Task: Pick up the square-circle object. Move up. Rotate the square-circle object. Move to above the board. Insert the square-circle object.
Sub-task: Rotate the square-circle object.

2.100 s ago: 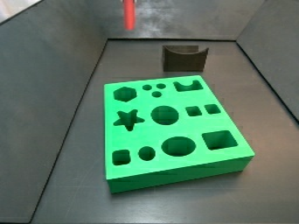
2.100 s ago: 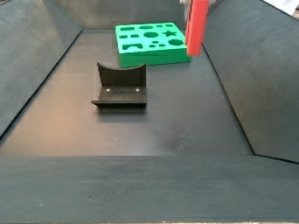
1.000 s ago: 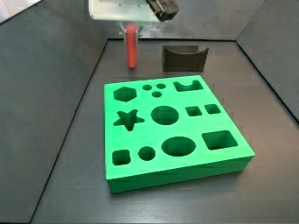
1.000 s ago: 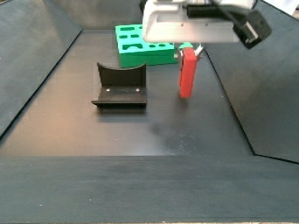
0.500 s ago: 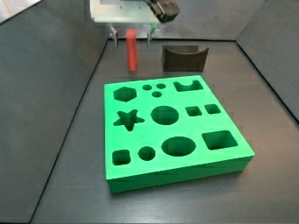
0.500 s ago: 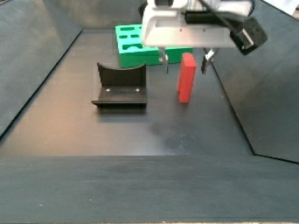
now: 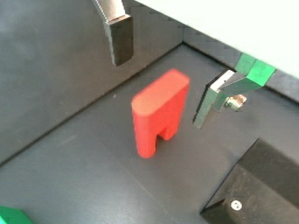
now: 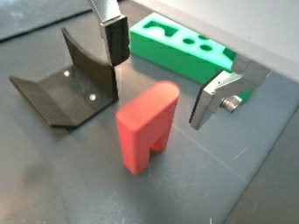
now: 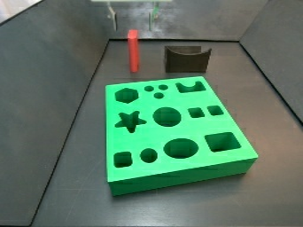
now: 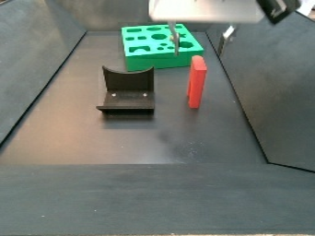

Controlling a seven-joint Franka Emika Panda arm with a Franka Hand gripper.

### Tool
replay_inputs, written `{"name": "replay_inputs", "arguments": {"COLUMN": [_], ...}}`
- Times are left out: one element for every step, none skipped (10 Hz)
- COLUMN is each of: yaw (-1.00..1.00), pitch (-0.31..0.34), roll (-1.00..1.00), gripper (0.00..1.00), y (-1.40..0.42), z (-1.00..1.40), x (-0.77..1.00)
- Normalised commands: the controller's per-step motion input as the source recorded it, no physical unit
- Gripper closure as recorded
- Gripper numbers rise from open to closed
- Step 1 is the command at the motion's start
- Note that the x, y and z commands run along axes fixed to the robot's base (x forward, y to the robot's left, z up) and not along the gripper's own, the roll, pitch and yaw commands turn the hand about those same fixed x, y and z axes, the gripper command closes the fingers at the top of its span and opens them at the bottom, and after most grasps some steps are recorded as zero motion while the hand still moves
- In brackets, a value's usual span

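The square-circle object (image 9: 134, 50) has just been released and is left standing upright on the floor beside the board (image 9: 178, 133). The gripper (image 7: 166, 59) has been lifted clear above it, jaws spread wide and empty; a re-grasp seems needed.

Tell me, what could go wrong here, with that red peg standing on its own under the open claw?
The red peg stands upright and unheld on the floor; a finger clipping it could tip it. The claw is open above it, so an off-centre close might miss. The dark holder nearby could catch a fallen peg.
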Motion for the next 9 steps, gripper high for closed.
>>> {"name": "replay_inputs", "arguments": {"yaw": [0.01,-1.00,-1.00,-1.00,-1.00,-1.00,-1.00,-1.00,-1.00], "pitch": [0.065,0.011,0.009,0.007,0.007,0.006,0.006,0.006,0.006], "roll": [0.11,0.02,0.01,0.01,0.01,0.01,0.01,0.01,0.01], "gripper": [0.00,0.00,0.00,0.00,0.00,0.00,0.00,0.00,0.00], "y": [0.00,0.08,0.08,0.07,0.05,0.03,0.03,0.03,0.02], "z": [0.26,0.00,-0.07,-0.05,-0.04,-0.04,-0.03,-0.02,-0.02], "x": [-0.01,0.00,0.02,0.02,0.03,0.03,0.03,0.03,0.03]}}
